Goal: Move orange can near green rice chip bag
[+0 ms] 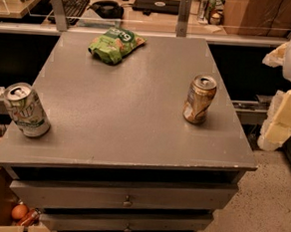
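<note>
The orange can (pixel 199 99) stands upright on the right side of the grey cabinet top (pixel 126 111); it is orange-tan with a silver top. The green rice chip bag (pixel 115 43) lies near the back edge, left of the middle, far from the can. My gripper (pixel 284 115) shows as pale, whitish-yellow parts at the right edge of the view. It is off the cabinet's right side, to the right of the orange can, and touches nothing.
A white-and-green can (pixel 26 109) stands upright near the front left corner. The cabinet has drawers (pixel 127 196) below its front edge. Behind it a desk holds a keyboard (pixel 71 5) and other items. Speckled floor (pixel 258 215) lies to the right.
</note>
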`<state>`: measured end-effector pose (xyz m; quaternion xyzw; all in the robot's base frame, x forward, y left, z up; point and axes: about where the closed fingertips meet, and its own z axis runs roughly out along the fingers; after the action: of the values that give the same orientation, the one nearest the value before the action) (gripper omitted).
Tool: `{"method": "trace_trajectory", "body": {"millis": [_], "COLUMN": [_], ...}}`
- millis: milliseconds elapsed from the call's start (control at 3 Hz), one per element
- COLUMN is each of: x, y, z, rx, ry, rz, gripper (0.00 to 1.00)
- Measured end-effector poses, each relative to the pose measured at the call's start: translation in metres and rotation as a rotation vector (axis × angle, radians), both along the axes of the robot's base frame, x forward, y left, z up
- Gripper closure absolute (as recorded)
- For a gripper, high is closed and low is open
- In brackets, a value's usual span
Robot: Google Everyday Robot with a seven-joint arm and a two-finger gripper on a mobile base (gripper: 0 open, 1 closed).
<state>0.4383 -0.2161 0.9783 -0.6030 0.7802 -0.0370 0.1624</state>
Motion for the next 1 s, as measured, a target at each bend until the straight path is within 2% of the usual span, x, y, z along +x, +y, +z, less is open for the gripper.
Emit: {"method": "trace_trajectory", "body": {"millis": [333,667,1000], "x": [0.0,0.017,0.052], "y": [0.0,-0.002,-0.002], "z": [0.0,-0.013,-0.043], "rx": [0.002,0.09,0.255], "ry": [-0.003,-0.018,-0.041], "rz": [0.0,-0.007,-0.007], "gripper": [0.0,0.0,0.0]}}
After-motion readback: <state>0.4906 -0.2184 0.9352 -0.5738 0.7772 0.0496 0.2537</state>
